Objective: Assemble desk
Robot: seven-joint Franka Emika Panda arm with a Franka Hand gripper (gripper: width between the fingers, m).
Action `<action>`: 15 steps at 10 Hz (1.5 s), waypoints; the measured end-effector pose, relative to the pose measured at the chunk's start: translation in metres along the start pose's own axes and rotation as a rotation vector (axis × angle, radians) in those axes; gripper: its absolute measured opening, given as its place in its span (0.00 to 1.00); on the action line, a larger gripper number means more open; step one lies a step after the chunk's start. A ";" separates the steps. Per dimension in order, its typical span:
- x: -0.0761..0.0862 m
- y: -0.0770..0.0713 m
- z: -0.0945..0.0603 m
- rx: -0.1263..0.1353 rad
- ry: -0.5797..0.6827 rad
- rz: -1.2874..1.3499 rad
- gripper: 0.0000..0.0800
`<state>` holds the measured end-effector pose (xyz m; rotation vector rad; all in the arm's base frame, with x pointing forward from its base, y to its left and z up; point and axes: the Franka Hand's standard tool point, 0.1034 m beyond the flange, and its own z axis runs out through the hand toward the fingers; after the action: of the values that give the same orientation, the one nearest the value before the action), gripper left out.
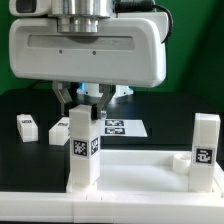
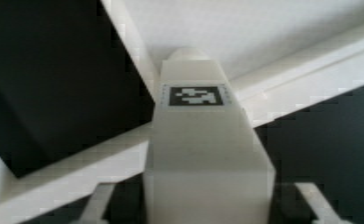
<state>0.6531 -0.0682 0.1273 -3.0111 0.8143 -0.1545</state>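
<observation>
Fingers (image 1: 63,100) straddle upright square-section white plastic leg (image 1: 82,150) on rimmed tabletop (image 1: 140,175); leg clamped.

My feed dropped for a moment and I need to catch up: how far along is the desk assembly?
Looks done: one leg stands upright at a corner of the tabletop, on the exterior view's right. In hand: the gripper grips the top of a second upright leg; the leg's seating is unclear. Left: two loose legs lie on the black table, unmounted.
</observation>
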 end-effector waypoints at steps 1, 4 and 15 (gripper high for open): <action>0.000 -0.001 0.000 0.000 0.000 0.081 0.37; 0.002 -0.002 0.002 0.002 -0.001 0.436 0.37; -0.002 -0.005 0.002 -0.004 -0.007 0.669 0.47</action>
<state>0.6544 -0.0631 0.1252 -2.5534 1.7424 -0.1239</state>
